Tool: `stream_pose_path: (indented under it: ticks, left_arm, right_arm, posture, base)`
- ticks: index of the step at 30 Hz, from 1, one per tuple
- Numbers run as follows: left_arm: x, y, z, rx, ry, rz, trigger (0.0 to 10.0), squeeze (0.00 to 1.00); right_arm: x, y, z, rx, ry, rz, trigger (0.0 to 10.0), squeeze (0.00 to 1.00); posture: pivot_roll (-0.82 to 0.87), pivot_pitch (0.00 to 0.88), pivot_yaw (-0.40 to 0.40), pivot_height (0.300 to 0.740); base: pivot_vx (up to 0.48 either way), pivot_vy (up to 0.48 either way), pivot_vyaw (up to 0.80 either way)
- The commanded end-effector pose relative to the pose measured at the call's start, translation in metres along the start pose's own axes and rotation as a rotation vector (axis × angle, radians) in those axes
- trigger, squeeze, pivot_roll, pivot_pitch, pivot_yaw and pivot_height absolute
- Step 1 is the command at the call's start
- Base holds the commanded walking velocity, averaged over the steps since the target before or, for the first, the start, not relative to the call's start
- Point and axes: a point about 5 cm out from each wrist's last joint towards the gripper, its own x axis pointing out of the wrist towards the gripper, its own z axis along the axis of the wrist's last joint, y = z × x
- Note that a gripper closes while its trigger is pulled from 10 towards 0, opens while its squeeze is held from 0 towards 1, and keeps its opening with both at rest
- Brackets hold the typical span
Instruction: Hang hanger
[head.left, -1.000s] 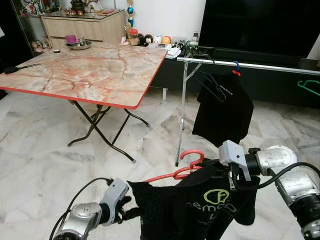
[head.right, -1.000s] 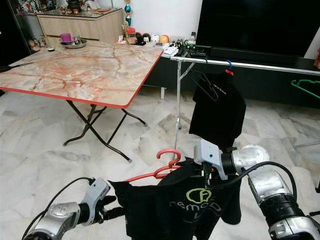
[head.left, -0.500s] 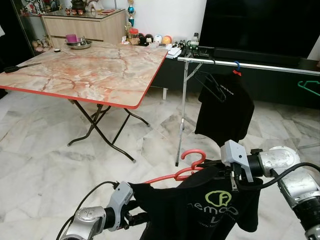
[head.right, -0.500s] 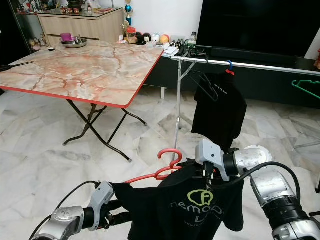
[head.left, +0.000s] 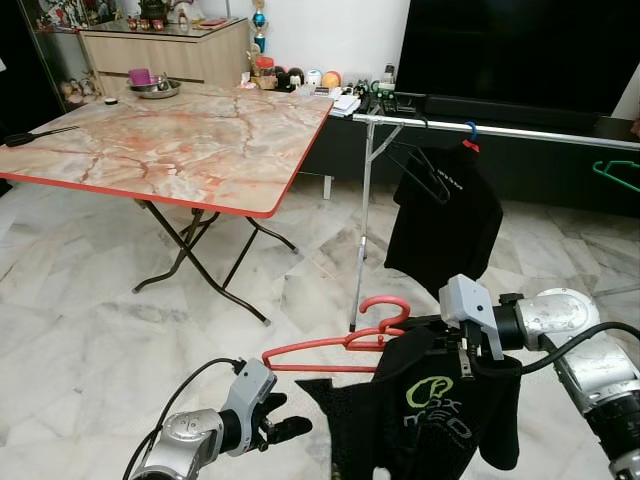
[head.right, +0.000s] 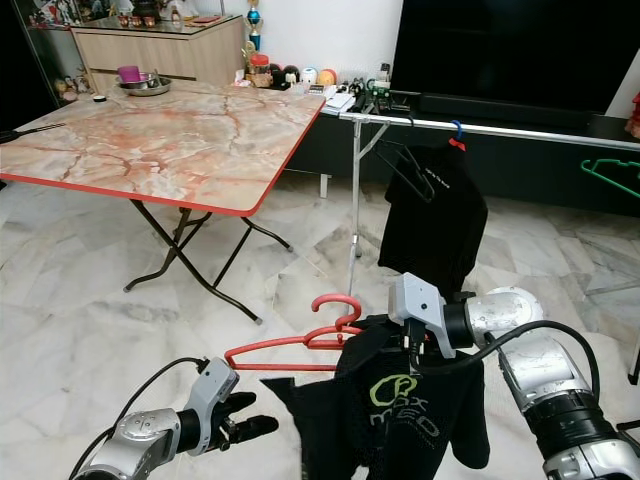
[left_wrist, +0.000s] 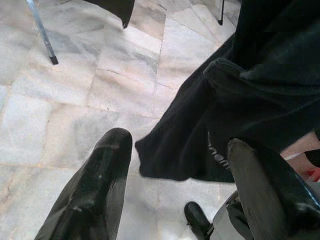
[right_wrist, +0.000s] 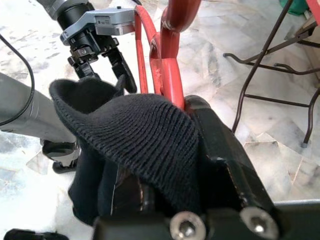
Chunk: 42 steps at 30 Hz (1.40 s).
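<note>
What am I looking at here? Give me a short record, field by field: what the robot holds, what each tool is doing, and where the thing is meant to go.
Held item: red hanger with a black shirt draped on it
Right tool: shut on the red hanger near its hook
Left tool: open, low beside the shirt, holding nothing
Shirt state: bunched toward the right tool, one hanger arm bare
Likely destination: metal clothes rail ahead
Already on rail: another black shirt
Nearby: folding marble-top table
Floor: marble tiles

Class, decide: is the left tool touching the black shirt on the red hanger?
Apart. The head left view shows marble floor between the open left tool and black shirt.
</note>
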Motion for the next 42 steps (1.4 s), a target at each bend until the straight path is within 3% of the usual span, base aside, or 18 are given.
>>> stream_pose_path:
  ticks: [1, 4, 7, 8, 9, 10, 14, 19, 21, 25, 27, 30, 33, 38, 42]
  left_arm:
    - [-0.005, 0.001, -0.010, -0.002, 0.035, 0.016, 10.0, 0.00]
    - [-0.009, 0.007, -0.017, 0.035, 0.095, 0.079, 10.0, 0.00]
    - [-0.021, 0.023, -0.033, 0.158, 0.261, 0.266, 10.0, 0.00]
    - [-0.026, 0.028, -0.036, 0.169, 0.282, 0.329, 10.0, 0.00]
    - [-0.032, 0.033, -0.038, 0.127, 0.268, 0.372, 10.0, 0.00]
    - [-0.032, 0.033, -0.038, 0.127, 0.268, 0.372, 10.0, 0.00]
    - [-0.043, 0.030, -0.040, 0.163, 0.226, 0.296, 10.0, 0.00]
    - [-0.054, 0.031, -0.027, 0.158, 0.133, 0.240, 10.0, 0.00]
    - [-0.057, 0.024, -0.014, 0.174, 0.108, 0.110, 10.0, 0.00]
    - [-0.057, 0.014, -0.004, 0.175, 0.103, -0.010, 10.0, 0.00]
    - [-0.055, 0.002, 0.009, 0.183, 0.079, -0.126, 10.0, 0.00]
    - [-0.051, -0.006, 0.018, 0.197, 0.071, -0.191, 10.0, 0.00]
    - [-0.038, -0.017, 0.029, 0.240, 0.088, -0.264, 10.0, 0.00]
    - [-0.019, -0.020, 0.038, 0.290, 0.108, -0.247, 10.0, 0.00]
    - [-0.012, -0.025, 0.046, 0.298, 0.095, -0.263, 10.0, 0.00]
  right_arm:
    - [-0.004, -0.008, 0.011, -0.036, -0.040, -0.046, 10.0, 0.00]
    - [-0.004, -0.009, 0.004, -0.019, 0.002, -0.077, 10.0, 0.00]
    - [-0.002, -0.005, -0.013, -0.031, 0.114, -0.082, 10.0, 0.00]
    - [-0.001, -0.004, -0.017, -0.024, 0.130, -0.092, 10.0, 0.00]
    - [-0.001, -0.004, -0.026, -0.005, 0.165, -0.127, 10.0, 0.00]
    - [-0.001, -0.004, -0.026, -0.005, 0.165, -0.127, 10.0, 0.00]
    - [-0.002, 0.004, -0.053, 0.028, 0.292, -0.122, 10.0, 0.00]
    - [0.009, 0.020, -0.070, 0.092, 0.296, -0.030, 10.0, 0.00]
    - [0.020, 0.030, -0.083, 0.122, 0.322, 0.031, 10.0, 0.00]
    - [0.029, 0.034, -0.085, 0.146, 0.298, 0.053, 10.0, 0.00]
    - [0.037, 0.032, -0.084, 0.157, 0.271, 0.036, 10.0, 0.00]
    - [0.044, 0.030, -0.083, 0.164, 0.254, 0.019, 10.0, 0.00]
    - [0.056, 0.028, -0.085, 0.192, 0.255, -0.043, 10.0, 0.00]
    - [0.066, 0.025, -0.084, 0.223, 0.234, -0.126, 10.0, 0.00]
    - [0.071, 0.031, -0.084, 0.255, 0.196, -0.067, 10.0, 0.00]
  posture:
    - [0.09, 0.000, -0.054, 0.740]
    - [0.09, 0.000, -0.057, 0.740]
    - [0.09, 0.000, -0.057, 0.740]
    - [0.09, 0.000, -0.055, 0.740]
    - [0.09, 0.000, -0.054, 0.740]
    - [0.09, 0.000, -0.054, 0.740]
    - [0.10, 0.000, -0.054, 0.740]
    - [0.11, 0.000, -0.059, 0.740]
    - [0.13, 0.000, -0.063, 0.740]
    - [0.14, 0.000, -0.063, 0.740]
    - [0.15, 0.000, -0.062, 0.740]
    - [0.16, 0.000, -0.061, 0.740]
    - [0.16, 0.000, -0.058, 0.740]
    - [0.17, 0.000, -0.059, 0.740]
    - [0.17, 0.000, -0.061, 0.740]
  base:
    - [0.000, 0.000, 0.00]
    - [0.000, 0.000, 0.00]
    - [0.000, 0.000, 0.00]
    - [0.000, 0.000, 0.00]
    - [0.000, 0.000, 0.00]
    - [0.000, 0.000, 0.00]
    - [0.000, 0.000, 0.00]
    - [0.000, 0.000, 0.00]
    - [0.000, 0.000, 0.00]
    - [0.000, 0.000, 0.00]
    - [0.000, 0.000, 0.00]
    - [0.000, 0.000, 0.00]
    - [0.000, 0.000, 0.00]
    - [0.000, 0.000, 0.00]
    - [0.000, 0.000, 0.00]
